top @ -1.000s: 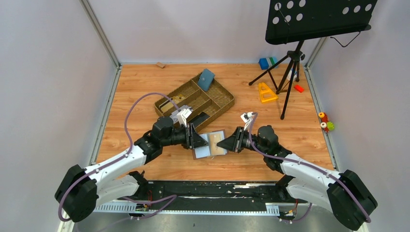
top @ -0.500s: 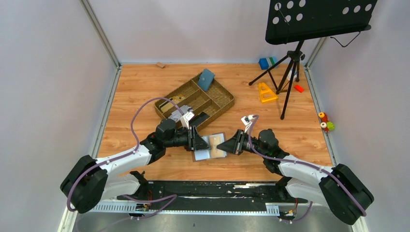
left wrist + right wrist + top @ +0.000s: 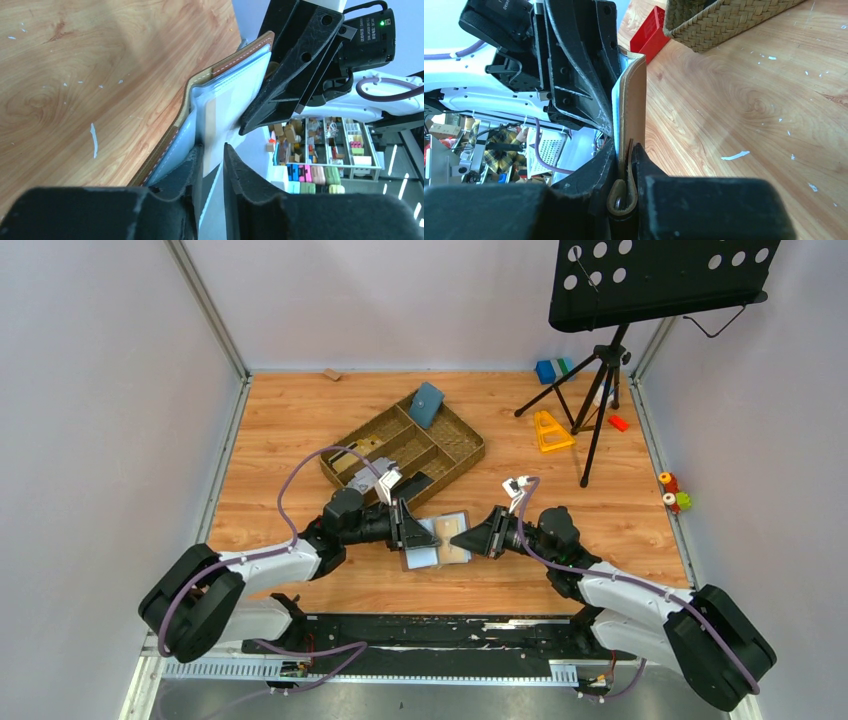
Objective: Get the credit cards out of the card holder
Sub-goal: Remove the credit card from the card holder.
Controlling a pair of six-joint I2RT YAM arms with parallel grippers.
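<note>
Pale grey walls enclose the wooden counter on three sides, with metal rails at the far corners. Well beyond the right end effector, off to its right, a black music stand rises on a tripod. Behind that end effector, the left wrist view shows stocked shelves. The light is soft and even.

A robot lab: grey panels and metal framing wall in a wooden desk, stocked parts shelves beyond.

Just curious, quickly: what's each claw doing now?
Left gripper: slightly open, closing at a clear sleeve of the card holder.
Right gripper: closed on its brown cover.
</note>
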